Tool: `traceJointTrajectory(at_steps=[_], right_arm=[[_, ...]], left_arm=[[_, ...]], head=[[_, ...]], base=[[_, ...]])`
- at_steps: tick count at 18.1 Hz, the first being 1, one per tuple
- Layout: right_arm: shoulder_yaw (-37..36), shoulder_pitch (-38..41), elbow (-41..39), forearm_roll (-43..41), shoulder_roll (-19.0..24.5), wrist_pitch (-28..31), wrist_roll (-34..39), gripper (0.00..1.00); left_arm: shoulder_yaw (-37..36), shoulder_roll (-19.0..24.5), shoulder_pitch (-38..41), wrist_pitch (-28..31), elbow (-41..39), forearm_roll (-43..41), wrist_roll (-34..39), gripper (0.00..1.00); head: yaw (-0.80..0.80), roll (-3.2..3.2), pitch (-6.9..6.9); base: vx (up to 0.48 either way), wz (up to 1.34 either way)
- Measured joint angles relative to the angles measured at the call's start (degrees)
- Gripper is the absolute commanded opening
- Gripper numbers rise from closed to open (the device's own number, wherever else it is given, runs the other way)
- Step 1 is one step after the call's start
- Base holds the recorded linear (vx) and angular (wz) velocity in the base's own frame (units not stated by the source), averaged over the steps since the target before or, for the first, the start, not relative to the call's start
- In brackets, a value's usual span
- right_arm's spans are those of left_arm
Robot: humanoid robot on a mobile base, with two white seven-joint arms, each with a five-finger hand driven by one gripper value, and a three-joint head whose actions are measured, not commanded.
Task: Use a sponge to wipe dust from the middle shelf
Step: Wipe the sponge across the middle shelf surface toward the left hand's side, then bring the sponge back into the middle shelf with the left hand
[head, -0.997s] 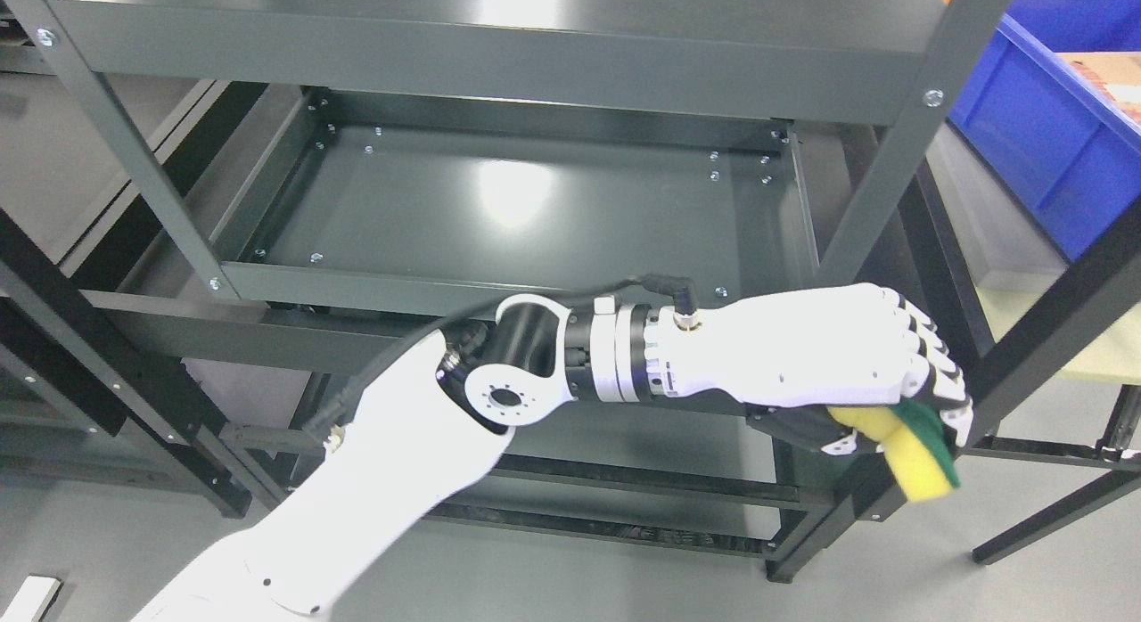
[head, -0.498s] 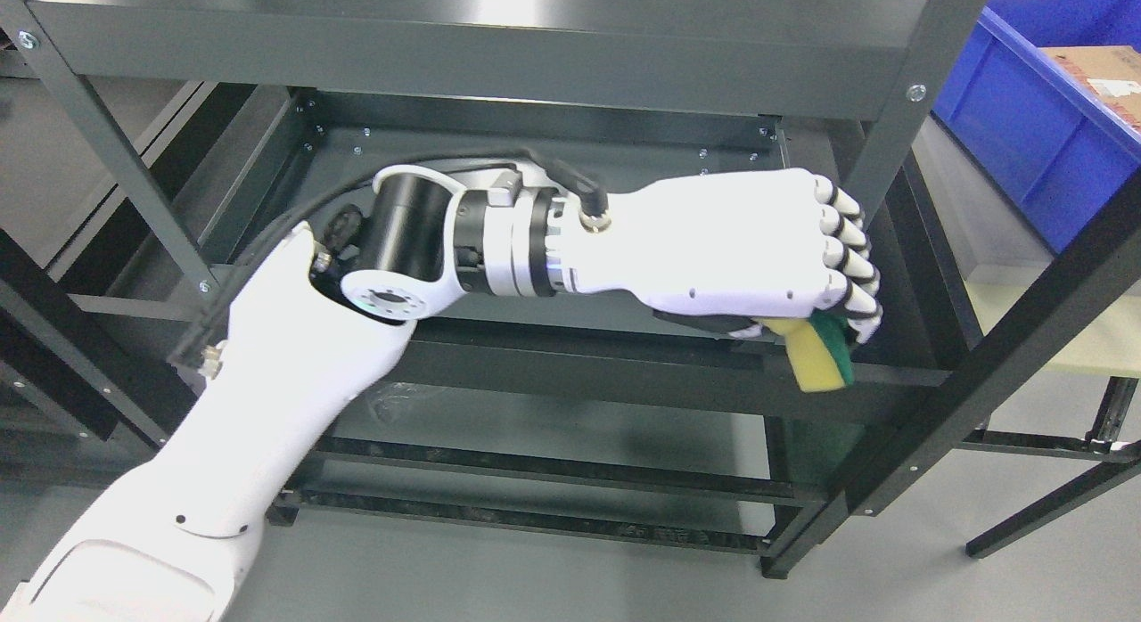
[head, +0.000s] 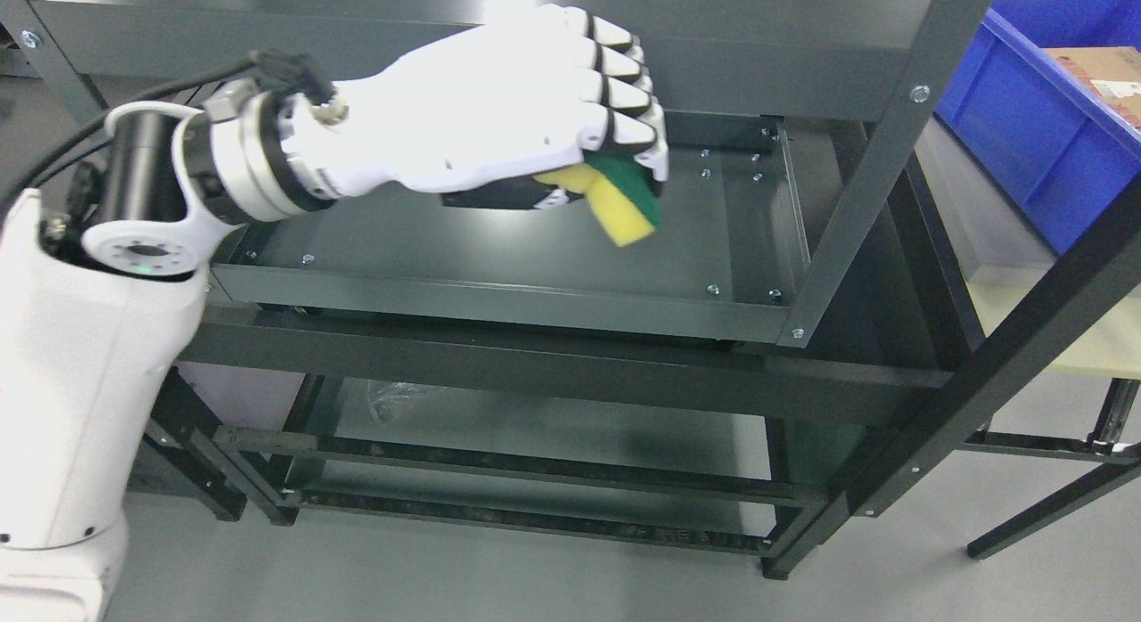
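So the left robot hand is clenched around the sponge, a yellow one with a green scrub side, and the lower end of it pokes out below the fingers. The hand sits in front of the middle shelf, roughly before the centre-right of the tray, in front of the top shelf's front rail. Hard to tell from this angle if the sponge is actually touching the shelf surface or hanging a bit above it; it looks like it's well clear, out in front of the rack.

Judging by that, this is the withdrawing step: sponge in hand, held clear of the shelf, wiping not really underway. Next move probably calls for dropping the hand so the sponge presses flat on the dark metal, then sweeping side to side. The thing to watch is the shelf's raised front lip and the right upright post, since the knuckles sit in front of the top rail. The right arm doesn't show at all. A blue bin sits off to the far right.
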Motion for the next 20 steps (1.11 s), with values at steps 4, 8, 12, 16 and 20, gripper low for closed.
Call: traceJointTrajectory(at_steps=[4, 8, 12, 16, 20], right_arm=[[0.00, 0.00, 0.00, 0.00, 0.00, -0.01, 0.00, 1.00], [0.00, 0.00, 0.00, 0.00, 0.00, -0.01, 0.00, 1.00], [0.00, 0.00, 0.00, 0.00, 0.00, -0.01, 0.00, 1.00], [0.00, 0.00, 0.00, 0.00, 0.00, -0.01, 0.00, 1.00], [0.00, 0.00, 0.00, 0.00, 0.00, -0.01, 0.00, 1.00]], left_arm=[[7.32, 8.32, 6.49, 0.05, -0.78, 6.05, 0.23, 0.00], [16.61, 15.56, 15.70, 0.12, -0.60, 9.90, 0.35, 0.00], [27.61, 20.93, 25.36, 0.18, 1.48, 12.13, 0.35, 0.00], [37.33, 24.70, 32.55, 0.20, 4.20, 14.16, 0.35, 0.01], [44.95, 27.28, 37.60, 0.20, 6.38, 15.17, 1.28, 0.00]], head=[[0.00, 0.00, 0.00], [0.00, 0.00, 0.00], [0.00, 0.00, 0.00], [0.00, 0.00, 0.00], [0.00, 0.00, 0.00]], base=[[0.000, 0.00], [0.001, 0.01], [0.000, 0.00], [0.000, 0.00], [0.000, 0.00]])
